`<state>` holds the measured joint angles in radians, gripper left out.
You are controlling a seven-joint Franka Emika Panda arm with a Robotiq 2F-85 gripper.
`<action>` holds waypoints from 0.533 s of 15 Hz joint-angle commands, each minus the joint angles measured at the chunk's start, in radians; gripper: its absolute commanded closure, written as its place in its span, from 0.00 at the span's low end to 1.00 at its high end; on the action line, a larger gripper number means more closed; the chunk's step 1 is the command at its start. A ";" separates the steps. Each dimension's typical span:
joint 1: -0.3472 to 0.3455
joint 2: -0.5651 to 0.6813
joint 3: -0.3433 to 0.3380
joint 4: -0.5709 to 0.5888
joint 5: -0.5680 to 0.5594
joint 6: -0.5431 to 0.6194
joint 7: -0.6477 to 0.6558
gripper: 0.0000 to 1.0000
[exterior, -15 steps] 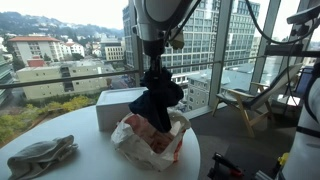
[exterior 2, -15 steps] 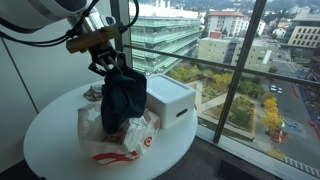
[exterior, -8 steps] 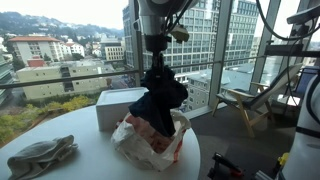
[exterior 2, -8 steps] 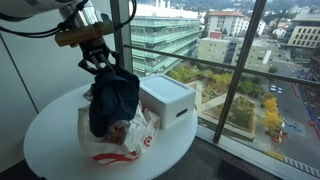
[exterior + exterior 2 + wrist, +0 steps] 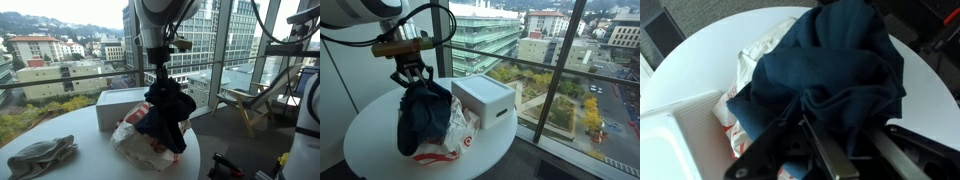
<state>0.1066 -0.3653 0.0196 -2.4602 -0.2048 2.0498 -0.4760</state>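
Observation:
A dark navy cloth (image 5: 165, 115) hangs bunched from my gripper (image 5: 160, 80), which is shut on its top. In an exterior view the cloth (image 5: 423, 118) dangles over a white plastic bag with red print (image 5: 448, 140) on the round white table (image 5: 370, 140). The same bag (image 5: 135, 145) lies just behind and under the cloth's lower end. In the wrist view the navy cloth (image 5: 830, 70) fills the middle, pinched between my gripper (image 5: 840, 135) and its dark fingers (image 5: 790, 135), with the bag (image 5: 755, 55) beneath it.
A white box (image 5: 485, 98) stands on the table beside the bag, near the window side, also seen as the box (image 5: 118, 103). A grey crumpled cloth (image 5: 40, 157) lies near the table's edge. Tall windows (image 5: 570, 70) surround the table. Equipment stands at the right (image 5: 300, 90).
The gripper has carried the navy cloth sideways across the bag, away from the white box, and the cloth now hangs longer and lower.

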 commanded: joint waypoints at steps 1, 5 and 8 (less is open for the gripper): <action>0.023 0.011 0.003 0.004 -0.002 0.024 -0.019 0.97; 0.019 0.005 0.035 0.018 -0.103 0.113 0.011 0.97; 0.020 0.028 0.037 0.000 -0.129 0.214 0.014 0.97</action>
<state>0.1237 -0.3477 0.0517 -2.4565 -0.2993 2.1876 -0.4746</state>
